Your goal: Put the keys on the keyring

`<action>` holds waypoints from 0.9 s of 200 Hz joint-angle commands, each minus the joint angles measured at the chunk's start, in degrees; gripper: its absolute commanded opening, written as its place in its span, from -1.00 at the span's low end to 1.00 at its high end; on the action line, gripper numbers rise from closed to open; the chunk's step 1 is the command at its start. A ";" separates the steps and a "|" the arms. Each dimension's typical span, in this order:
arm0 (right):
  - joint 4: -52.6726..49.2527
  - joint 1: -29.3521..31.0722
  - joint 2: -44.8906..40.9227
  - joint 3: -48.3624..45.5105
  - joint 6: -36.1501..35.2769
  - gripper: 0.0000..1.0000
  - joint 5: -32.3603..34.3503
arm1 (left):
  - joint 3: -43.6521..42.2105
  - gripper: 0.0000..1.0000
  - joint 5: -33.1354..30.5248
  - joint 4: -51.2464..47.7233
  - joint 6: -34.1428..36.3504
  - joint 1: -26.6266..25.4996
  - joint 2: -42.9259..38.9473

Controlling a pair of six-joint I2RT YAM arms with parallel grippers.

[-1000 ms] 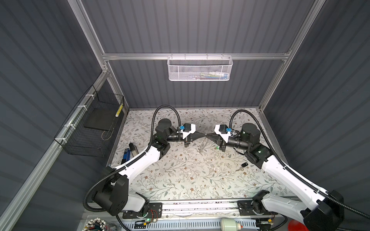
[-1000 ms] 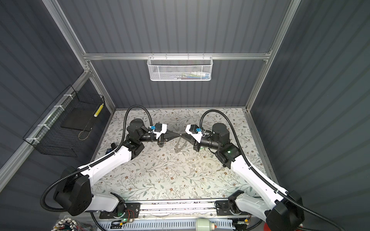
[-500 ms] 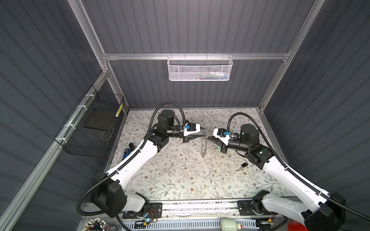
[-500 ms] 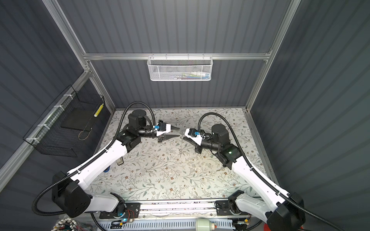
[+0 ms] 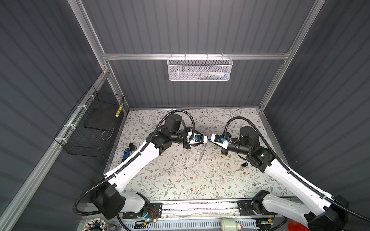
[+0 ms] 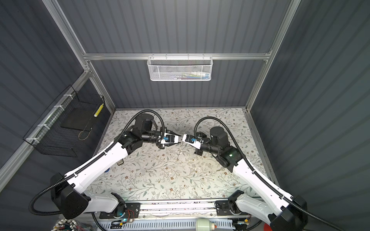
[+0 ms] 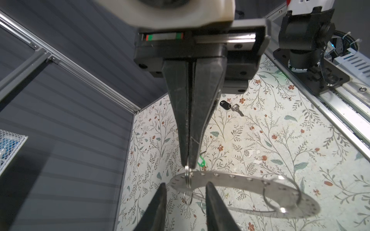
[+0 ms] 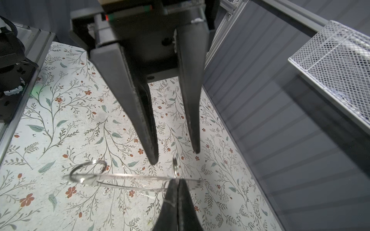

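Keyring (image 7: 240,178) in closed right tool (image 7: 188,166); left tool (image 8: 175,157) ajar, empty; one key (image 7: 225,105), one tag (image 7: 200,161).

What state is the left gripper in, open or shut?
Open: the left gripper has its black fingers apart, with flowered table showing between them.

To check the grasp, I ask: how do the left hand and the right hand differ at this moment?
The right hand is shut; the left hand is open. The right hand pinches a small wire loop of the keyring; the left hand grips nothing. Both point toward each other at the keyring.
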 commanded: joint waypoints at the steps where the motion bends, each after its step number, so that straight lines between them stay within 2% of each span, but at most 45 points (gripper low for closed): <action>1: 0.06 0.52 -0.14 0.81 -1.02 -0.98 0.79 | 1.38 -0.33 -1.11 -2.11 1.34 -0.51 0.00; 56: -0.70 1.20 0.76 1.53 -0.99 -0.97 0.88 | 1.08 -0.46 -0.29 -0.68 0.77 -1.35 0.63; 100: -0.61 1.27 1.31 2.07 0.18 -0.96 0.77 | 0.49 -0.64 0.64 0.16 0.24 -1.71 0.89; 180: 0.14 1.26 1.36 2.43 1.55 -0.95 -0.37 | 0.44 -0.66 0.21 0.16 -0.68 -1.71 1.83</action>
